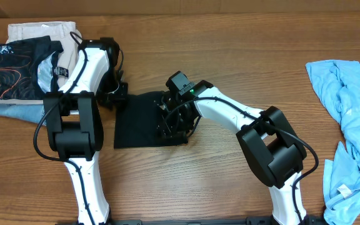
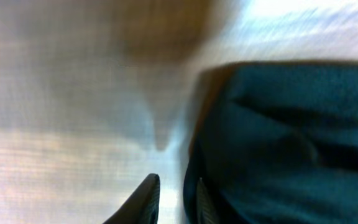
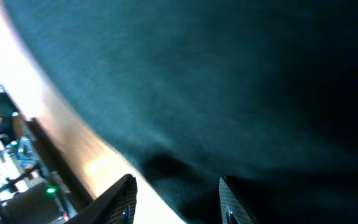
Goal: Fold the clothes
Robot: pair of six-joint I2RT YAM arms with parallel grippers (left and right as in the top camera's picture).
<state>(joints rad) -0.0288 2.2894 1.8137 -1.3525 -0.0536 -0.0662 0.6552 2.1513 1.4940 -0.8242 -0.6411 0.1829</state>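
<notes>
1. Because the clothes (image 1: pixel 139 122) are thin, soft black fabric, expect them to be light and limp. They will sag and slide rather than hold a crease, so take hold at a corner or along a folded edge, not mid-panel.
2. Location: one black garment, lying as a flat rectangle on the bench (image 1: pixel 230 50) at its middle, between the two arms.
3. Left gripper (image 1: pixel 119 95), one: it sits at the cloth's upper left corner. Your wrist view shows the jaws narrow with bare bench in the slit and the cloth edge just beside one finger, nothing pinched.
4. Right gripper (image 1: pixel 170 122), one: it is down on the cloth's right part with the jaws partly apart over black fabric. You cannot tell whether a fold is caught.
5. Left pile, top corner: one beige garment (image 1: pixel 39 31), one printed black piece (image 1: pixel 14 69) and one pale blue layer (image 1: pixel 14 109) beneath.
6. Right edge: light blue cloth (image 1: pixel 345 100); whether it is one piece or two, you cannot tell.
</notes>
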